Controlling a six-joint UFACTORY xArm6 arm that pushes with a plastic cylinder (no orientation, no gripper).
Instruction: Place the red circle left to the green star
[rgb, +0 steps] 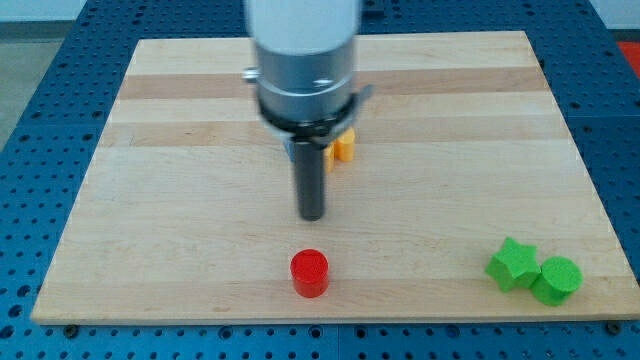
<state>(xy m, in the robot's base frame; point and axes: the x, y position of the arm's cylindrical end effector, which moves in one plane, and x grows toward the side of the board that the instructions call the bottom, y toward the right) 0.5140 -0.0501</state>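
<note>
white-and-grey arm (305, 60), dark rod (312, 180)

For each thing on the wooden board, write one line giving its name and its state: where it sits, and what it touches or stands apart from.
red circle: upright, alone near the board's bottom edge.
green star: bottom right, touching the green circle.
green circle: right of the star, against it.
orange block: partly hidden behind the rod, shape unclear.
my tip: above the red circle in the view, not touching it.
</note>
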